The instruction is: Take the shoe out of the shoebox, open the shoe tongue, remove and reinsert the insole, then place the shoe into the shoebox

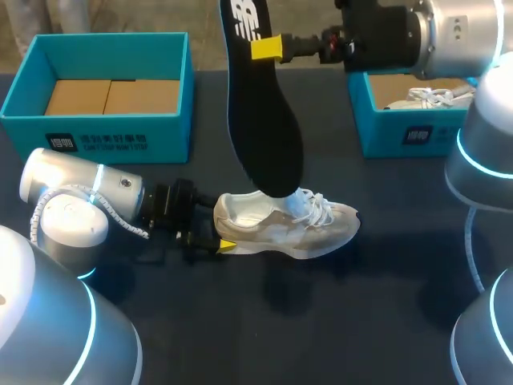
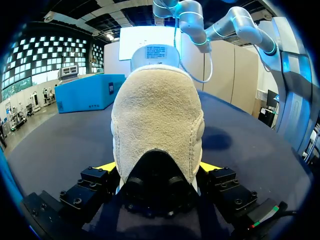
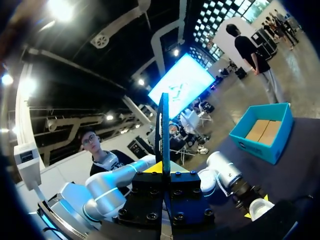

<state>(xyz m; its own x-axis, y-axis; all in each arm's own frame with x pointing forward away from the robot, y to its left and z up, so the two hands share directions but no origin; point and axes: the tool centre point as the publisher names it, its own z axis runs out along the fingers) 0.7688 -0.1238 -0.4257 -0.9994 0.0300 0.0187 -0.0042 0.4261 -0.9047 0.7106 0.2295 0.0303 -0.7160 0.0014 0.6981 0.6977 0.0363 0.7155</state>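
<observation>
The beige sneaker (image 1: 292,228) lies on its sole in the middle of the dark table (image 1: 321,321), toe towards my right and laces loose. My left gripper (image 1: 218,233) clamps its heel from both sides; in the left wrist view the heel fills the space between the yellow fingertips (image 2: 107,167). Above it hangs the black insole (image 1: 264,120), upright, its broad lower end well above the sneaker's opening. My right gripper (image 1: 268,48) pinches the insole near its upper end. The empty teal shoebox (image 1: 96,132) stands behind the left arm. A second teal shoebox (image 1: 401,136), at the far right, holds a white shoe (image 1: 429,98).
</observation>
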